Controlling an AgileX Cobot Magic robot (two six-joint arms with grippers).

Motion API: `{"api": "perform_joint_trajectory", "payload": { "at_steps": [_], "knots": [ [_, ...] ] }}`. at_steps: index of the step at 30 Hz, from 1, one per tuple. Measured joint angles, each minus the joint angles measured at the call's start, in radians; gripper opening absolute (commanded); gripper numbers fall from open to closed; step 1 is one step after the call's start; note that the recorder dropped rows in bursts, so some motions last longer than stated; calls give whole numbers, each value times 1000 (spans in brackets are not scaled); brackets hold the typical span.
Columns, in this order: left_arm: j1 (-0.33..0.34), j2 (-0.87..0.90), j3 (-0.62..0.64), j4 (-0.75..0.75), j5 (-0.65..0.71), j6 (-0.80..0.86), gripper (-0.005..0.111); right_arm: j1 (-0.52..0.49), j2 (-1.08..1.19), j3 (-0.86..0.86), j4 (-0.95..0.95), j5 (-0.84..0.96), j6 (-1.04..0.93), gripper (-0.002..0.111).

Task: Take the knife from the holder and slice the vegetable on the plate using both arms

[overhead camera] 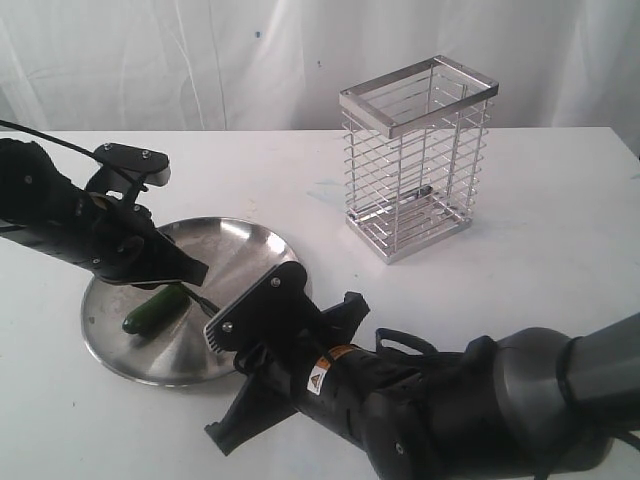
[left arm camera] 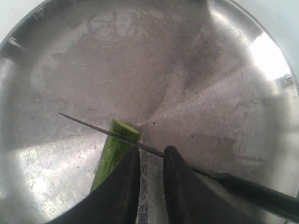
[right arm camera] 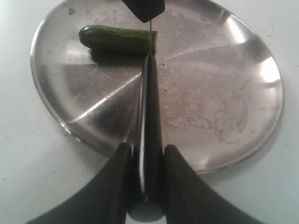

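- Exterior view: the holder (overhead camera: 415,160) stands well apart from the plate (overhead camera: 240,245), with no knife seen inside. The vegetable (overhead camera: 155,308) lies on the plate beneath the left gripper (overhead camera: 190,272).
- Left wrist view: the left gripper's jaws are narrowly parted, with nothing seen between them. The knife (left arm camera: 107,133) is laid across the vegetable's pale end.
- Right wrist view: the knife handle is clamped in the right gripper (right arm camera: 147,148). Slicing is judged to be in hand, and a steady downward press is called for next.

Much of the plate (overhead camera: 240,250) lies open — knife (right arm camera: 148,116) and left claw (left arm camera: 152,154) crowd the vegetable (right arm camera: 117,38).
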Motion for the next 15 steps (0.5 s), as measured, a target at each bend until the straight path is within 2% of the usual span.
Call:
{"api": "perform_joint_trajectory", "payload": {
  "at_steps": [12,15],
  "knots": [
    [-2,6,0,0,-5,12,24,0,0,0,0,2,0,0],
    [-17,62,0,0,-38,14,24,0,0,0,0,4,0,0]
  ]
}}
